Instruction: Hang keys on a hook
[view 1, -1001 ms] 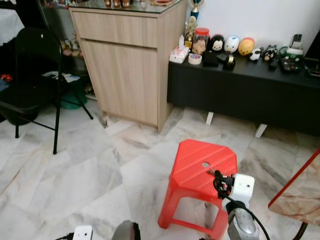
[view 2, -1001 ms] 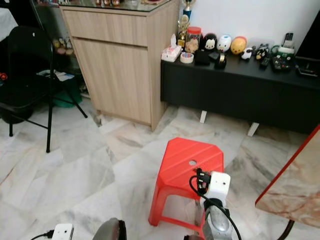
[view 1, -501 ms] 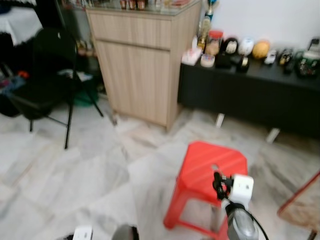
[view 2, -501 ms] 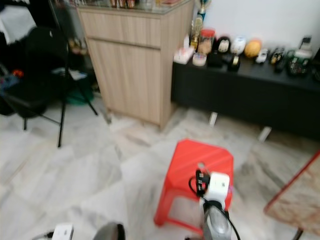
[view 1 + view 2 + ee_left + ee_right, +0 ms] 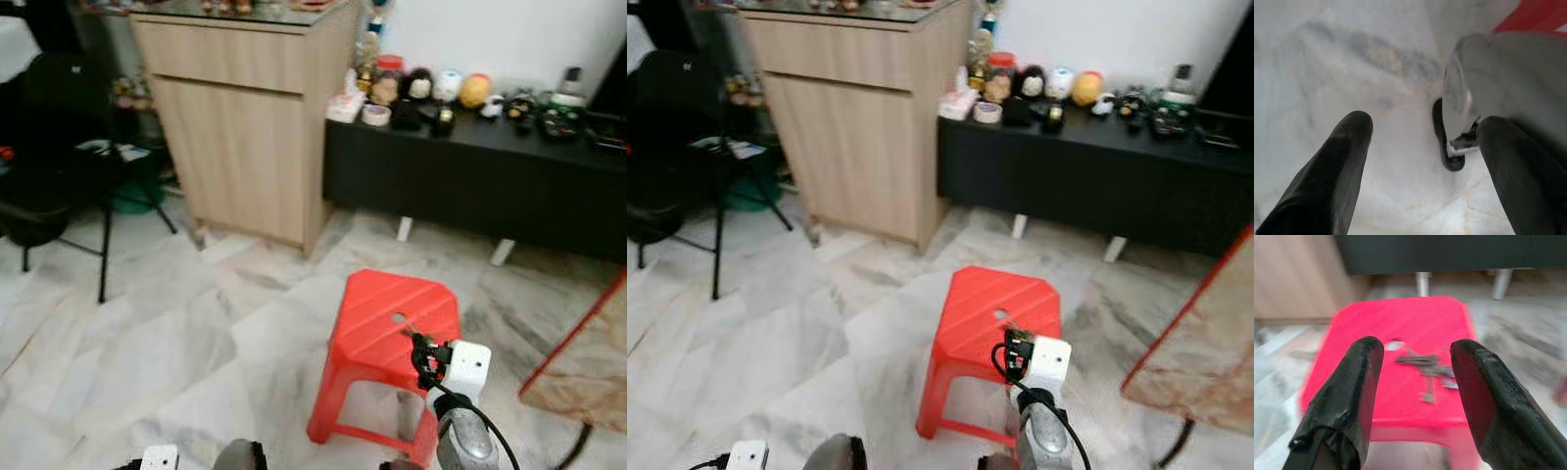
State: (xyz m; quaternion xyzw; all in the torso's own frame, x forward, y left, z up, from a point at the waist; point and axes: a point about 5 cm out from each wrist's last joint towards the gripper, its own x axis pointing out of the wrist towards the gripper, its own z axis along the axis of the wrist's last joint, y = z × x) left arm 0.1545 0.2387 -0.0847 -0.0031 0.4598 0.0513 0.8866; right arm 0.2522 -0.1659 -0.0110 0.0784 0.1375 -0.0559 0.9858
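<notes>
You're in a home living room: marble floor (image 5: 147,323), wooden cabinet (image 5: 245,127), toys on a low black sideboard (image 5: 470,176), red stool (image 5: 387,333).

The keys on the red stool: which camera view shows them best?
The right wrist view shows them best: the keys lie on the red stool top, seen between the open right gripper fingers, though blurred. In the eye views they are a tiny glint near the stool's hole, mostly hidden behind the right wrist.

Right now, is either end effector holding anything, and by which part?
Nothing is held. The right end effector is open above the metal keys on the red plastic stool; the left is open too.
</notes>
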